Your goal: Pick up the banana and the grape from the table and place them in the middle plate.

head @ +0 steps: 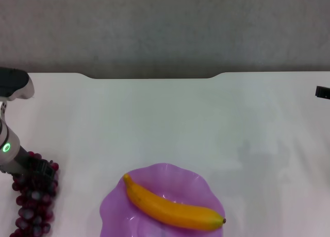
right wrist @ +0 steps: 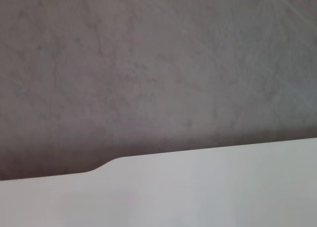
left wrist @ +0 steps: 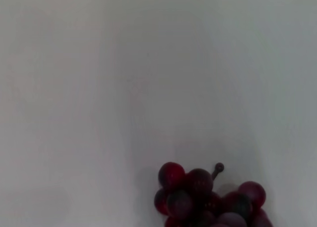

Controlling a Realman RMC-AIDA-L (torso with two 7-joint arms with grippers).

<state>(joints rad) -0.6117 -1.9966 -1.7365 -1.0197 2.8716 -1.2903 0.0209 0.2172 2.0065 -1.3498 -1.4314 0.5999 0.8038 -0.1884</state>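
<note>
The banana lies across the middle plate, a light purple scalloped plate at the near centre of the table. At the near left, the grape is a dark red bunch resting on the table. My left gripper is down at the far end of that bunch, touching or just over it. In the left wrist view the grape and its short stem sit at the picture's edge on white tabletop. Only a small dark part of my right gripper shows, at the right edge.
The tabletop has a shallow notch in its far edge, also seen as the notch in the right wrist view, with a grey wall behind. The left arm's white link hangs over the far left.
</note>
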